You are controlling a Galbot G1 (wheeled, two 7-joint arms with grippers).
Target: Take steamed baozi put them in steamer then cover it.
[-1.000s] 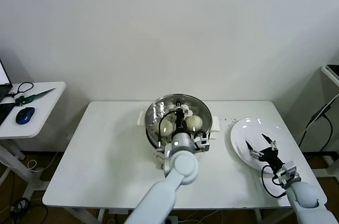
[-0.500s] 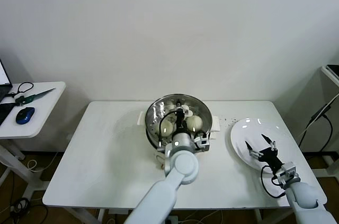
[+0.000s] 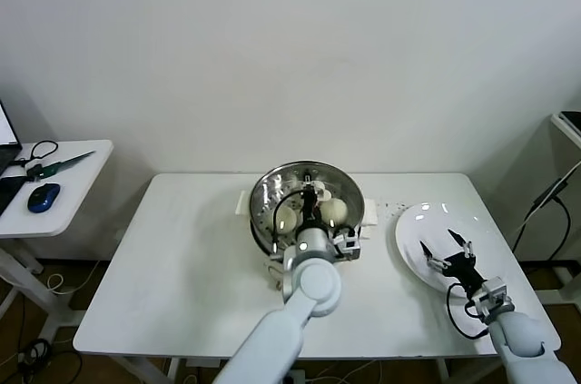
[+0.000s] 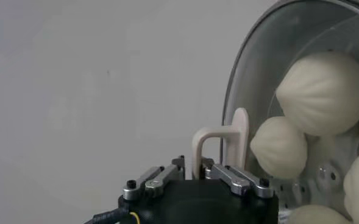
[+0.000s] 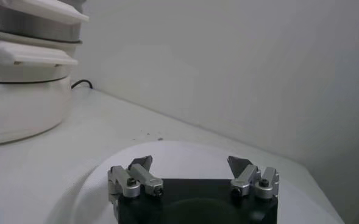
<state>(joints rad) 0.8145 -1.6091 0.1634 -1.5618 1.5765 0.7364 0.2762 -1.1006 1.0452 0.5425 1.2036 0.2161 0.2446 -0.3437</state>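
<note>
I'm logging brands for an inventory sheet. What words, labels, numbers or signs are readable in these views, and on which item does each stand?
None can be read: no print shows on the steamer, the cover, the steamed baozi, the white plate or the left gripper and right gripper.
</note>
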